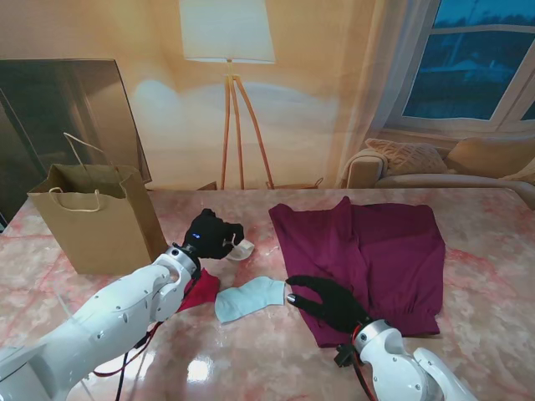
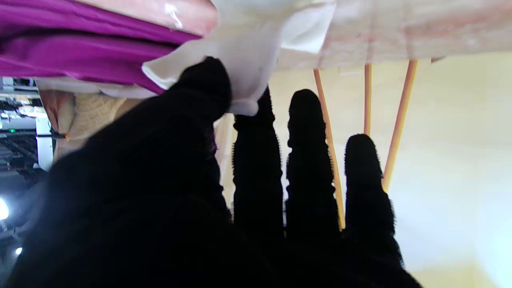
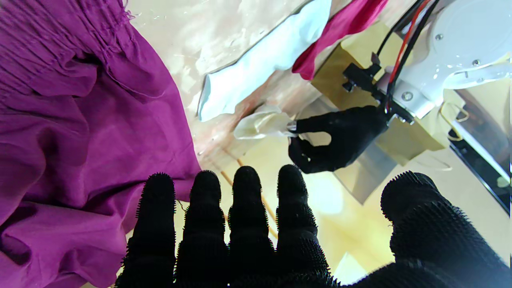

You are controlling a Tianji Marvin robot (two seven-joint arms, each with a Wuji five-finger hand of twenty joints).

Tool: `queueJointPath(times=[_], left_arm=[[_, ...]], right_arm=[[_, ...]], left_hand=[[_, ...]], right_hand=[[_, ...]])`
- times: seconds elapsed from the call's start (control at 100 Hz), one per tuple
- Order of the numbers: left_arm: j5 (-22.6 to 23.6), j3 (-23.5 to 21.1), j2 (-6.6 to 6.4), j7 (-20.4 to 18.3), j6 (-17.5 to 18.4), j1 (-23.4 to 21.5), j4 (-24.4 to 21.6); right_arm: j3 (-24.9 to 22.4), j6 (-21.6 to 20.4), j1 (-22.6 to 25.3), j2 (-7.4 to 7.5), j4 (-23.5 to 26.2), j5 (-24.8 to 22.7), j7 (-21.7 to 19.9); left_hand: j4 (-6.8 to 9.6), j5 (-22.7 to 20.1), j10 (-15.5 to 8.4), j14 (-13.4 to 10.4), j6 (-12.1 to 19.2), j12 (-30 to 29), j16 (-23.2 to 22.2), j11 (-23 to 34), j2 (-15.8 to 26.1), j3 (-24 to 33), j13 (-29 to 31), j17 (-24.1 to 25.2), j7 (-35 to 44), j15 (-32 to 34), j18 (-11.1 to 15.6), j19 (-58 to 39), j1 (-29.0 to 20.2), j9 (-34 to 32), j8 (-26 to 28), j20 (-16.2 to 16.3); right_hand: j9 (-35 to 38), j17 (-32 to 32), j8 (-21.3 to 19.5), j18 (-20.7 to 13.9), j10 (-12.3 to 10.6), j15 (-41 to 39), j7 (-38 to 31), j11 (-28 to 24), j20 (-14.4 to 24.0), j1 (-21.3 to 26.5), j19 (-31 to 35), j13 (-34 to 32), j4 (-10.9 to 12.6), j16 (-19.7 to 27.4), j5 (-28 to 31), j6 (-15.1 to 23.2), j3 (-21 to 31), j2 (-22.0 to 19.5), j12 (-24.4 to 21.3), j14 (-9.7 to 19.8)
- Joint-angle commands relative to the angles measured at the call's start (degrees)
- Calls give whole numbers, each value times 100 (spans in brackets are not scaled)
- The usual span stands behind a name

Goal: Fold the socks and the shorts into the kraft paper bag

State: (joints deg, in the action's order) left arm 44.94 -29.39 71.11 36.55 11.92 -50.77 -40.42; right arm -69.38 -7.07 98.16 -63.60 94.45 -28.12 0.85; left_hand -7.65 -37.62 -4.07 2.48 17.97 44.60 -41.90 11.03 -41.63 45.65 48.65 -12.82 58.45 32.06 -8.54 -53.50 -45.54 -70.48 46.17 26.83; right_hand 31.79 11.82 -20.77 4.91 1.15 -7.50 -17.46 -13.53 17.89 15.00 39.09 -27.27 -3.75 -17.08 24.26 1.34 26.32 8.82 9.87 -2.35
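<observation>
The task looks to be at its early part: the paper bag point(image 1: 99, 219) stands upright and open at the far left of the table point(image 1: 485, 284), and I cannot see inside it, so whether anything is already packed I cannot tell. The left hand point(image 1: 211, 235) pinches a small cream sock point(image 1: 241, 250) between thumb and one finger, just beside the bag; in the left wrist view the cloth point(image 2: 244, 60) hangs over the thumb tip while the other three fingers point(image 2: 306, 160) stand straight and apart. The sock is crumpled, and its free end points to the right, away from the bag. A pale blue sock point(image 1: 247, 298) lies flat on the table between the two hands, its long axis running left to right, a little slanted. A red piece of cloth point(image 1: 199, 292) lies partly under the left arm; what it is I cannot say. The purple shorts point(image 1: 368, 259) are spread out, not folded, on the right part of the table, with the gathered waistband nearer to me. The right hand point(image 1: 328, 302) holds nothing, its fingers apart, over the near left edge of the shorts. By my judgement, the folding of the shorts and the packing of the blue sock remain to be done.
</observation>
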Motion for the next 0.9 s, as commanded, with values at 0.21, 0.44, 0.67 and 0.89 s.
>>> queueJointPath(times=[0.21, 0.44, 0.67, 0.89], left_arm=[[278, -816, -448, -996, 102, -557, -1091], [411, -1462, -586, -1440, 84, -956, -1845], [178, -1144, -415, -1281, -564, -770, -1609], [-292, -672, -201, -1465, -971, -431, -1100]], right_arm=[[2, 22, 59, -5, 30, -28, 22], [-9, 20, 58, -5, 26, -29, 25], [-15, -10, 58, 1, 20, -22, -1], [-13, -7, 57, 0, 16, -5, -6]], left_hand=[[-431, -214, 450, 133, -603, -1837, 501, 572, 39, 1, -1222, 810, -1200, -767, -276, 702, 1268, 1746, -1282, 62], [89, -724, 666, 255, -718, -1994, 605, 320, 1611, -1647, -1765, 1158, -1746, -1102, -341, 1431, 1729, 2357, -1678, 285], [205, 117, 691, 201, -1255, -2107, 835, 227, 1701, -412, -1728, 889, -2621, -1150, -194, 1105, 1362, 2739, -2199, 269], [267, 1331, 658, 77, -2051, -2759, 1535, -189, 1563, 65, -2022, 635, -4525, -1689, 166, 997, 1168, 4062, -3409, -3]], right_hand=[[142, -35, -22, -45, 6, -83, -56, -84, 187, 123, 133, -98, 156, -90, 95, 150, -210, -135, 60, -8], [156, -41, -21, -31, 4, -81, -58, -89, 190, 123, 130, -92, 156, -90, 105, 166, -213, -138, 62, -15], [149, -33, -21, -28, 3, -78, -58, -86, 197, 120, 138, -88, 156, -89, 105, 152, -216, -140, 61, -3], [156, -22, -21, -23, -7, -79, -61, -89, 203, 124, 148, -89, 156, -90, 119, 144, -216, -138, 62, -2]])
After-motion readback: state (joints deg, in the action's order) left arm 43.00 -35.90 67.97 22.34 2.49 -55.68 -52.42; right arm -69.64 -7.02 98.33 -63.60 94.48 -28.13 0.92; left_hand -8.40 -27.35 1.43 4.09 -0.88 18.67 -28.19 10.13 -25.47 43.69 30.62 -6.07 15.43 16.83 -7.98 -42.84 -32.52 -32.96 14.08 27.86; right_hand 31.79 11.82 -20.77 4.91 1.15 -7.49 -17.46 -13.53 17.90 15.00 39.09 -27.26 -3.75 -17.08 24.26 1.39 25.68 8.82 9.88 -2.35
